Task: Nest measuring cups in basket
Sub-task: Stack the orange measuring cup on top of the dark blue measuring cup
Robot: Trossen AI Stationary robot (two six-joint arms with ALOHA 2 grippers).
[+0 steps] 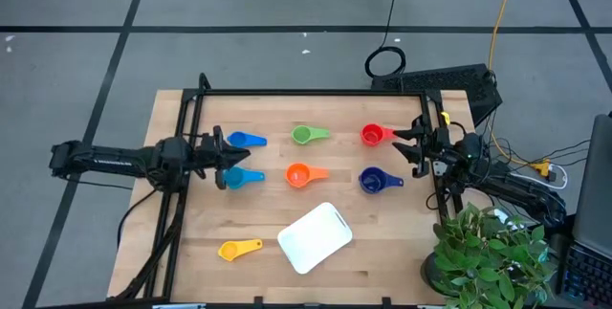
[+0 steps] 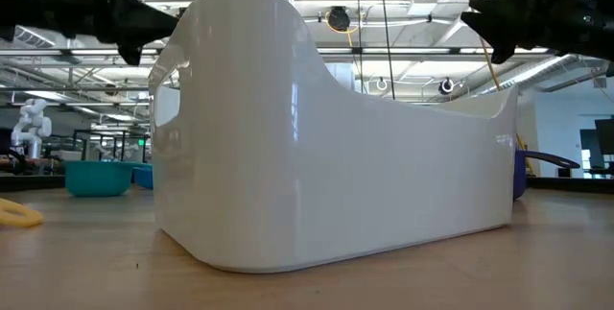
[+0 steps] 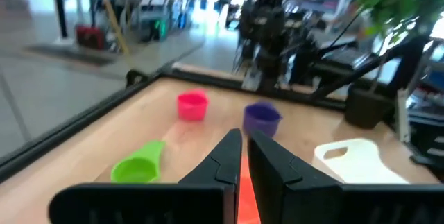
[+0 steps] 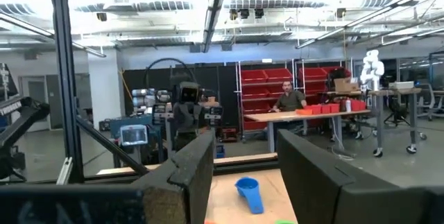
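No cup in basket (image 1: 315,238) yet. Left tool (image 1: 222,158) fingers together, right tool (image 1: 409,143) apart. You want red cup (image 1: 372,135), 9 o'clock of right tool.

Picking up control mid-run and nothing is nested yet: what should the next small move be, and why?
Probably lower the left gripper onto the teal-blue cup just beside it. All seven cups lie loose on the table and the basket holds none. The left fingers look nearly shut, so they would need opening first. The right gripper waits open near the red cup.
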